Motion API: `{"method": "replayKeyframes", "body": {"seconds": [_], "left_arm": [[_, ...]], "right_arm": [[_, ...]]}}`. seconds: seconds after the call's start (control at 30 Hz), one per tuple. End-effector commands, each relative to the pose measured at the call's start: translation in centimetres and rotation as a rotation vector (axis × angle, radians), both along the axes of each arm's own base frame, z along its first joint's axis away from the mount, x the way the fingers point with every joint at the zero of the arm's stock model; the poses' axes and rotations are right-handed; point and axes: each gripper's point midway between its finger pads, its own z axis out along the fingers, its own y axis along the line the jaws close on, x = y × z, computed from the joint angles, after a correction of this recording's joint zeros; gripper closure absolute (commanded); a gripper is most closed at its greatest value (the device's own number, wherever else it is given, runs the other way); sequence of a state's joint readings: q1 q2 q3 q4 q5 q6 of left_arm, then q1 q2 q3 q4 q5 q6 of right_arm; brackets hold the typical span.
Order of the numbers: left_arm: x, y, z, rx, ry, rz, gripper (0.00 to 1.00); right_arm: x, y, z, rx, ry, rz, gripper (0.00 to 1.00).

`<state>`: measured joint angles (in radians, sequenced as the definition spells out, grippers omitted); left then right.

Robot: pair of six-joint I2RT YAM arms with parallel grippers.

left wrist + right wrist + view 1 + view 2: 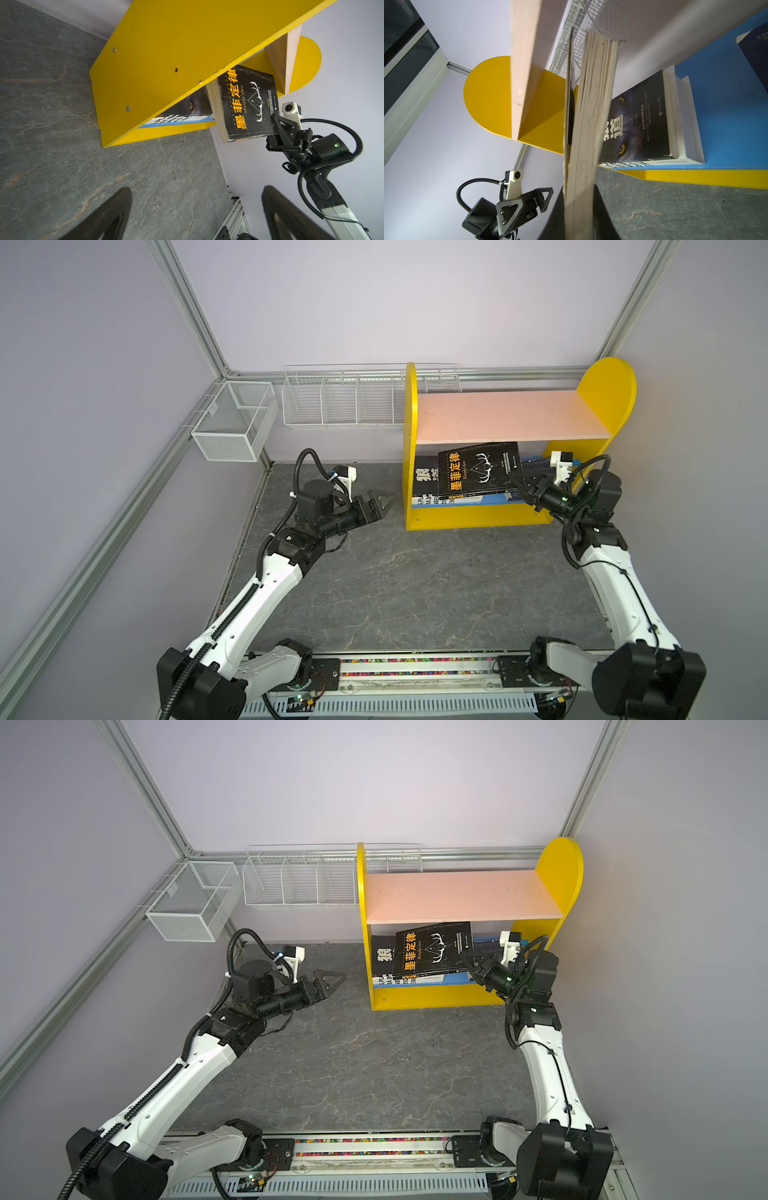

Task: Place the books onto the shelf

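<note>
In both top views a dark, veined tabletop (415, 585) sits in a lilac-walled booth edged with aluminium rail. White wire baskets (332, 402) hang on the back wall at 11 o'clock, and the shelf (457, 518) stands at 1 o'clock under its pink upper board (498, 414). At 3 o'clock the right gripper (519, 485) is clamped on the right edge of a black book (478, 472), which tilts in the mouth of the lower tier above books lying flat there. The left gripper (386, 505) hovers at 9 o'clock, short of the shelf's yellow side. From the left wrist, its fingers (116, 212) stand wide apart over the tabletop (the yellow side panel hides most of the lower tier). From the right wrist, the held book's page edge fills the middle. Behind it a wolf-eyed black book (639, 124) lies atop a white one (689, 124) on the blue lower board (726, 104), with a navy book (756, 47) farther along.
</note>
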<state>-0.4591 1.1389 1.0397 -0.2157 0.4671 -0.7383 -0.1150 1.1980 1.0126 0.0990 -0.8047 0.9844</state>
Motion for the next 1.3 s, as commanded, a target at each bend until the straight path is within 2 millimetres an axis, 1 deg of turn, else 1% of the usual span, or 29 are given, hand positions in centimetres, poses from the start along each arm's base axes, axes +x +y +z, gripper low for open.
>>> {"method": "replayKeyframes", "body": {"seconds": [0.0,0.17,0.27,0.37,0.5,0.8,1.0,1.27], "left_arm": [[0.5,0.5,-1.6,0.041,0.010,0.026,0.02],[0.6,0.5,-2.3,0.034,0.020,0.033,0.01],[0.7,0.4,-2.7,0.032,0.023,0.030,0.01],[0.9,0.3,-3.0,0.036,0.029,0.030,0.01],[1.2,0.1,-3.4,0.034,0.037,0.026,0.01],[1.8,-0.1,-3.7,0.028,0.044,0.025,0.01],[2.0,-0.1,-3.8,0.030,0.048,0.027,0.01],[2.6,-0.1,-4.2,0.029,0.058,0.035,0.01]], "right_arm": [[0.8,0.6,4.0,-0.030,-0.196,-0.003,0.93],[2.6,1.5,3.6,0.002,-0.205,0.018,0.93],[3.8,2.0,2.9,0.026,-0.200,0.042,0.93],[4.5,2.9,2.3,0.031,-0.207,0.072,0.93],[5.3,4.3,2.0,0.003,-0.206,0.106,0.92],[7.2,6.0,0.3,0.001,-0.174,0.147,0.93],[8.3,6.4,-0.7,0.003,-0.163,0.156,0.93],[8.8,7.0,-2.2,0.003,-0.129,0.167,0.93]]}}
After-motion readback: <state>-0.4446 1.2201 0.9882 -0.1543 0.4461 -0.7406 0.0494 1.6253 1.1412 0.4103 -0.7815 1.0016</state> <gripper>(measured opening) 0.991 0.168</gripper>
